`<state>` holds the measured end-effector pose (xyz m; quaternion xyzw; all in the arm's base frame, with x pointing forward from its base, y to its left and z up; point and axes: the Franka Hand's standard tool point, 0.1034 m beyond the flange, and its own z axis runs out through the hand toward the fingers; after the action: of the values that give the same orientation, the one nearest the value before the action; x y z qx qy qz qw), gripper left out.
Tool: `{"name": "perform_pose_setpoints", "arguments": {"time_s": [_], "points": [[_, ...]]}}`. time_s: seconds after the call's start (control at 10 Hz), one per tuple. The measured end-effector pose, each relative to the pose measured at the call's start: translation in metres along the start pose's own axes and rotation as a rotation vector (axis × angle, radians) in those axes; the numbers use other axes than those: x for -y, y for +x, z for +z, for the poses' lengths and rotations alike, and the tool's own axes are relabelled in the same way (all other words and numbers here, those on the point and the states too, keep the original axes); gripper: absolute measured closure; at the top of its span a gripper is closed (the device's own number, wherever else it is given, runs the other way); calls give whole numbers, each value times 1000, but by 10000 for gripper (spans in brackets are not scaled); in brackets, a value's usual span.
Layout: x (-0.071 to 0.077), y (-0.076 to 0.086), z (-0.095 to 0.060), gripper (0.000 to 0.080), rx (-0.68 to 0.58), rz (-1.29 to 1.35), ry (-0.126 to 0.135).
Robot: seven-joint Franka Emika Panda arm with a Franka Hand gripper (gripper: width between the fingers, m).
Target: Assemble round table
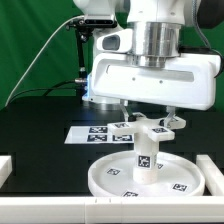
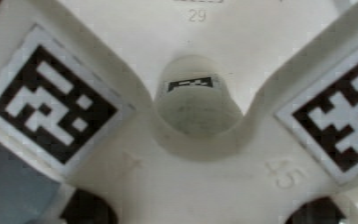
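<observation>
The large round rimmed disc (image 1: 110,178) lies on the black table near the front. The short cylindrical post (image 1: 145,158) stands upright at its centre. My gripper (image 1: 148,120) is shut on the cross-shaped piece (image 1: 152,128) and holds it level just above the post's top. In the wrist view the cross-shaped piece (image 2: 194,150) fills the picture, with a tagged arm on each side. A small tag (image 2: 190,84) shows on the post, between those arms. My gripper (image 2: 202,205) closes on the piece, and its dark fingertips (image 2: 91,206) show at the edges. Whether piece and post touch is hidden.
The marker board (image 1: 92,132) lies flat behind the disc, toward the exterior view's left. White edge rails stand at the exterior view's left (image 1: 5,166), right (image 1: 214,172) and along the front (image 1: 60,210). A green backdrop hangs behind.
</observation>
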<state>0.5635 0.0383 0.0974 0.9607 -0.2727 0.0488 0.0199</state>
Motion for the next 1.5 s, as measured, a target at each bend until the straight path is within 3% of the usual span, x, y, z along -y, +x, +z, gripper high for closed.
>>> {"name": "perform_pose_setpoints", "arguments": {"time_s": [0.4, 0.7, 1.1, 1.5], "points": [[0, 0, 0, 354, 30, 374, -10], [2, 0, 1, 354, 62, 649, -39], [2, 0, 1, 354, 86, 986, -25], [2, -2, 0, 354, 88, 1182, -31]]}}
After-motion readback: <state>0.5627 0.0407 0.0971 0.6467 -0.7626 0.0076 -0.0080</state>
